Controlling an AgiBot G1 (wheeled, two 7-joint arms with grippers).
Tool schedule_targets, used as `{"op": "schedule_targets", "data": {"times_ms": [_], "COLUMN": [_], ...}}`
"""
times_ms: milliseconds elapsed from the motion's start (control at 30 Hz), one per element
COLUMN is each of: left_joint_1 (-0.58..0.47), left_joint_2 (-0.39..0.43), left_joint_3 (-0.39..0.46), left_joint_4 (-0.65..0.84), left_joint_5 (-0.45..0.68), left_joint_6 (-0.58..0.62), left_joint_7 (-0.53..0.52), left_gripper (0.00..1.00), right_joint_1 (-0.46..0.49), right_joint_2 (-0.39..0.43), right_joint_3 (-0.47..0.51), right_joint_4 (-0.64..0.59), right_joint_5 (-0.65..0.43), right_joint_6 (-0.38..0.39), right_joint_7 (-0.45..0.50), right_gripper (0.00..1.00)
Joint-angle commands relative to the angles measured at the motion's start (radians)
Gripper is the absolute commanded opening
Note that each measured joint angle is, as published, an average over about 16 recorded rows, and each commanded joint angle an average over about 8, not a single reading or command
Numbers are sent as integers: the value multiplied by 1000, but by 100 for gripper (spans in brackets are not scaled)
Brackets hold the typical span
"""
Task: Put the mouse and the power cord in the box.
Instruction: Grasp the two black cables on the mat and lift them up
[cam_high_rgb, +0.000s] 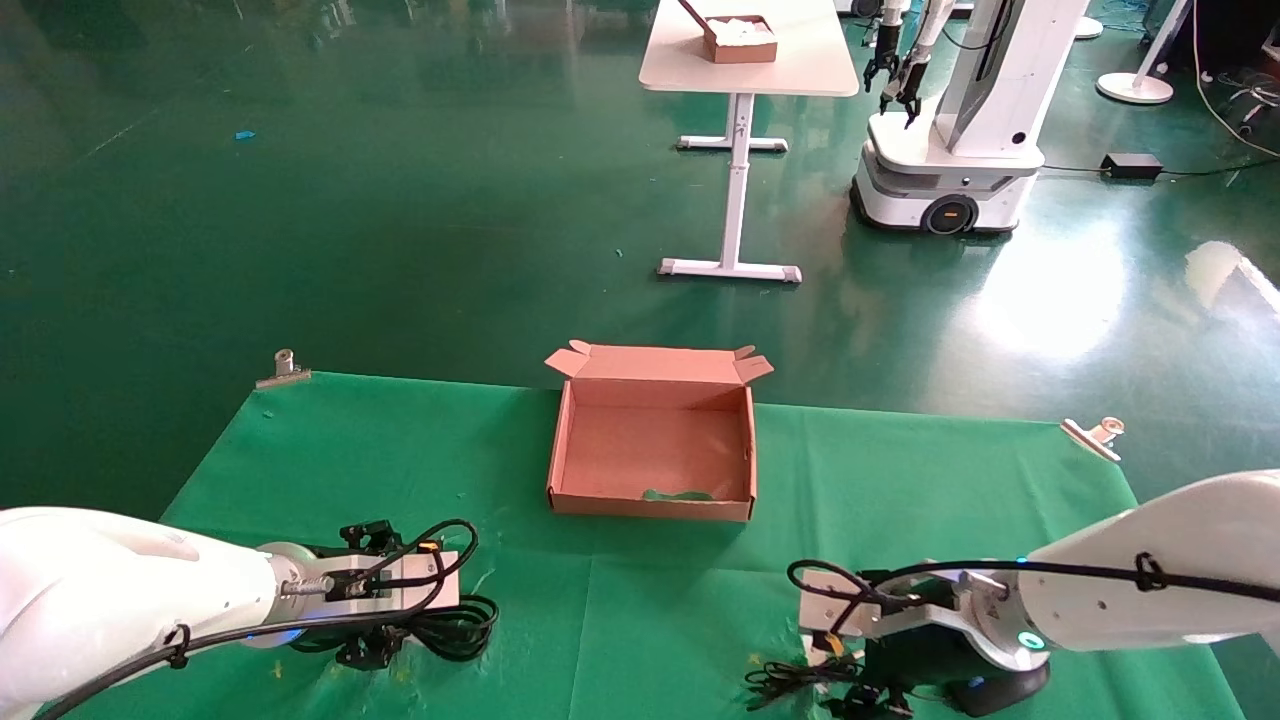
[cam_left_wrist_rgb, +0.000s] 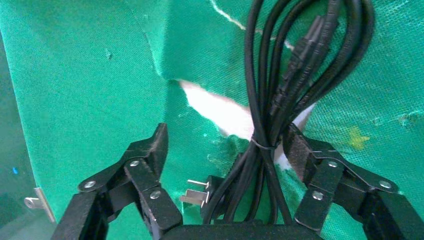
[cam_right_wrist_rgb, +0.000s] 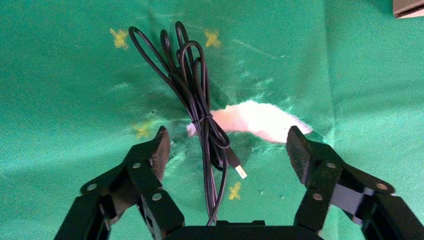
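Step in hand looks like the first pickup, both arms low over their items, only a green item in the box (cam_high_rgb: 650, 450) yet.

Left gripper (cam_left_wrist_rgb: 225, 150) is spread wide over the power cord (cam_left_wrist_rgb: 270, 100). One finger (cam_left_wrist_rgb: 305, 150) touches the bundle's side; the other stands apart. The cord lies bundled on the green cloth (cam_high_rgb: 640, 620) at the near left, plug prongs showing close to the gripper base.

Right gripper (cam_right_wrist_rgb: 227, 150) is also wide open, holding nothing, over the mouse wire (cam_right_wrist_rgb: 200, 110) at the near right. The mouse (cam_high_rgb: 1000, 690) itself sits mostly under the right arm, only a dark edge visible.

The box sits open and centred at the far edge of the cloth, well apart from both.

Next move likely calls for closing the left fingers around the tied middle of the cord, then lifting clear so loops don't drag.

Count: one box on the cloth, one cord bundle, one mouse with one wire bundle, two clips (cam_high_rgb: 283, 368) at the cloth's far corners. Another robot (cam_high_rgb: 950, 120) and a white table (cam_high_rgb: 750, 60) stand behind.
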Motion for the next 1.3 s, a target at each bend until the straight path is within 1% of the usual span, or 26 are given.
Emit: {"op": "schedule_targets", "data": {"times_ms": [33, 1300], "left_joint_1": [0, 0], "left_joint_2": [0, 0], "left_joint_3": [0, 0], "left_joint_4": [0, 0], "left_joint_5": [0, 0], "left_joint_6": [0, 0], "left_joint_7": [0, 0], "left_gripper": [0, 0], "right_joint_1": [-1, -2], "right_joint_2": [1, 7], "right_joint_3": [0, 2], "right_joint_4": [3, 13], "right_joint_5": [1, 6], "right_joint_6": [-1, -6], "right_joint_7": [0, -2], "right_gripper": [0, 0]}}
